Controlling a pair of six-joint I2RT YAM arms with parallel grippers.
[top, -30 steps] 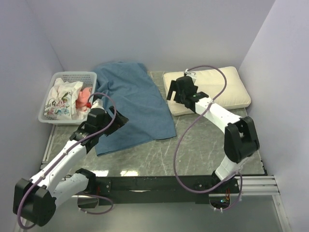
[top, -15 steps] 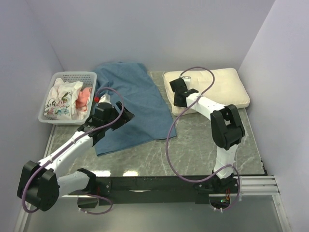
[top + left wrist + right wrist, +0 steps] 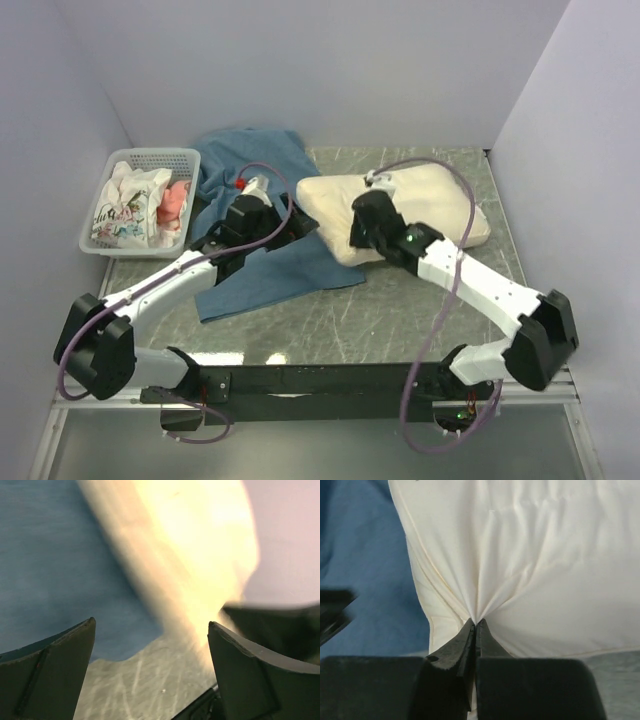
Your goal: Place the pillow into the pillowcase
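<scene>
Cream pillow (image 3: 420, 200) held up at its left end over the grey table (image 3: 400, 310), overlapping the edge of the wrinkled blue pillowcase (image 3: 300, 272). Right gripper (image 3: 476, 625) pressed together, pinching a pucker of the pillow's near edge. Left gripper (image 3: 151, 625) spread wide above the pillowcase, beside the pillow's corner, holding nothing. White basket (image 3: 150, 157) of cloths at far left.

One camera looks down from above and behind my arms over the whole surface (image 3: 420, 300). Wrist cameras sit close behind my left claw (image 3: 151, 623) and right claw (image 3: 476, 625); all share the edge of the pillow (image 3: 545, 570) against the pillowcase (image 3: 365, 580).
</scene>
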